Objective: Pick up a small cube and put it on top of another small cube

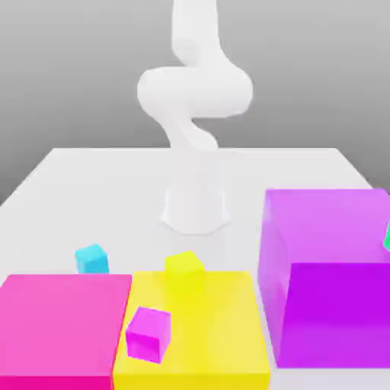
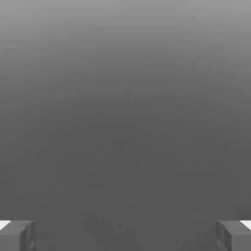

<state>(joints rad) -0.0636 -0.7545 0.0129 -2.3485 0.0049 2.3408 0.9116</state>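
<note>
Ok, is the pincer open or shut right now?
Open: in the hand view the pincer has its two fingertips far apart, nothing between them.

Pale tabletop (image 1: 244,175); plain grey backdrop (image 1: 84,76), darker lower down.

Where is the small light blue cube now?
In the exterior view, the small light blue cube is at the left, on the white table, just behind the flat pink block.

Bright, nearly shadowless light washes out the white arm (image 1: 195,91), while the hand view is dim grey.
</note>
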